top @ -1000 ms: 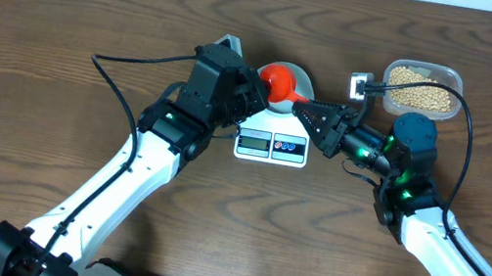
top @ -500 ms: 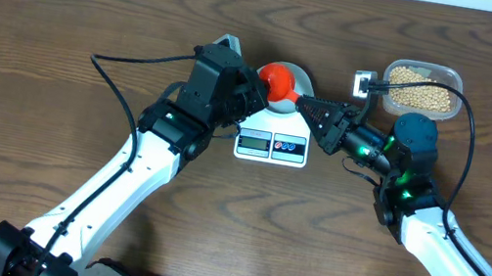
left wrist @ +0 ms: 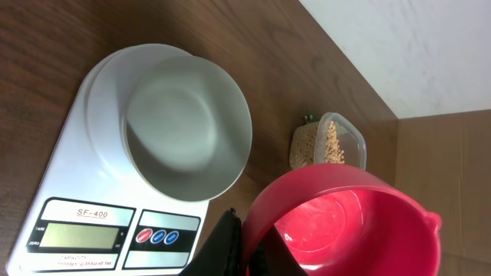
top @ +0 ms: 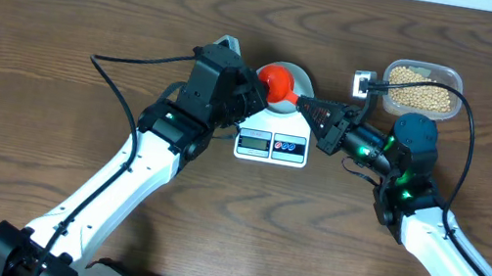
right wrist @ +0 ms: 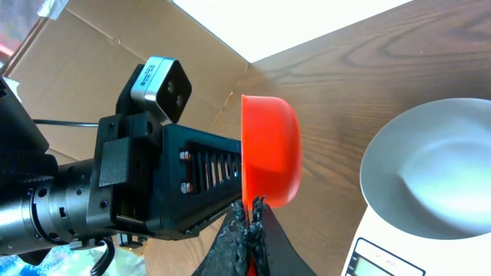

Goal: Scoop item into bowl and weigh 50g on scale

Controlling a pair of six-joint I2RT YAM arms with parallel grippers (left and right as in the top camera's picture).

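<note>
Over the bowl [left wrist: 188, 126] on the scale [left wrist: 100, 215], my left gripper [left wrist: 238, 245] clamps the empty red scoop [top: 280, 81]; right gripper [right wrist: 249, 222] pinches its handle tight. I reckon a handover.

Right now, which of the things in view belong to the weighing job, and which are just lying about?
For the job:
- beans in the clear tub
- bowl, sitting on the scale
- scale
- red scoop

Lying about:
- cardboard past the table's edge
</note>
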